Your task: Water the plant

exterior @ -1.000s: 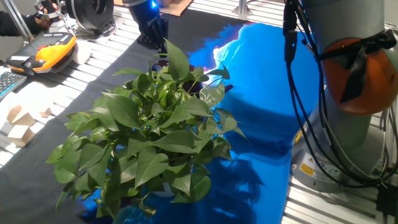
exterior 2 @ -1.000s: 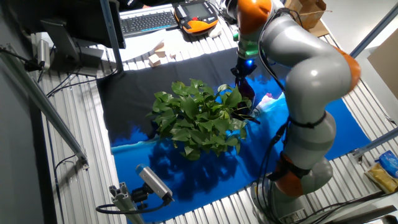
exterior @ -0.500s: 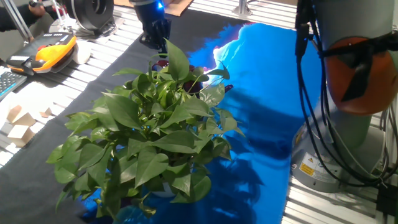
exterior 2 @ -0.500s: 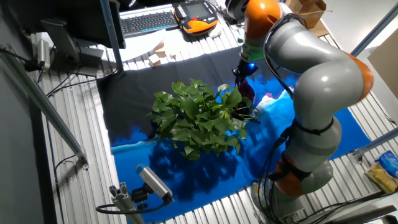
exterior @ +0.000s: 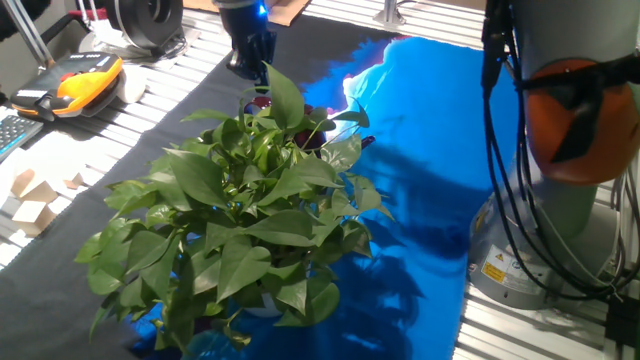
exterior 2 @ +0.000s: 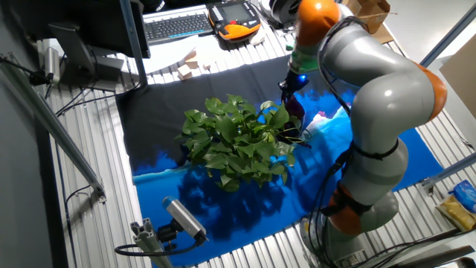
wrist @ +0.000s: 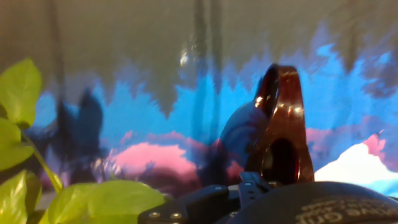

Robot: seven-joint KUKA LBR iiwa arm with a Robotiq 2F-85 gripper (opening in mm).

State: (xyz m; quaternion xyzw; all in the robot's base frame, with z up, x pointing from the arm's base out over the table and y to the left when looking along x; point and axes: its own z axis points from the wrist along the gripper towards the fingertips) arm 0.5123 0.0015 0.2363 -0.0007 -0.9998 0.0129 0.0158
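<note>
The plant [exterior: 240, 210] is a big bushy mass of glossy green leaves in the middle of the table, also in the other fixed view [exterior 2: 238, 138]; a few leaves show at the left of the hand view [wrist: 18, 118]. My gripper [exterior: 252, 68] is at the plant's far edge, just above the outer leaves, also in the other fixed view [exterior 2: 290, 88]. It is shut on nothing, just above a dark maroon watering can, whose looped handle stands right of the middle in the hand view close to the camera. The watering can shows as a dark shape beside the leaves [exterior 2: 297, 108]. The fingertips are hidden.
A blue and black cloth [exterior: 420, 120] covers the table. An orange teach pendant [exterior: 85, 75] and small wooden blocks [exterior: 30, 200] lie at the left. A keyboard [exterior 2: 178, 26] is at the back. The robot base [exterior: 540, 250] stands at the right. A small camera [exterior 2: 182, 216] sits near the front edge.
The arm's upper links and cables have swung a little to the right. The empty gripper has stayed almost in place at the plant's edge.
</note>
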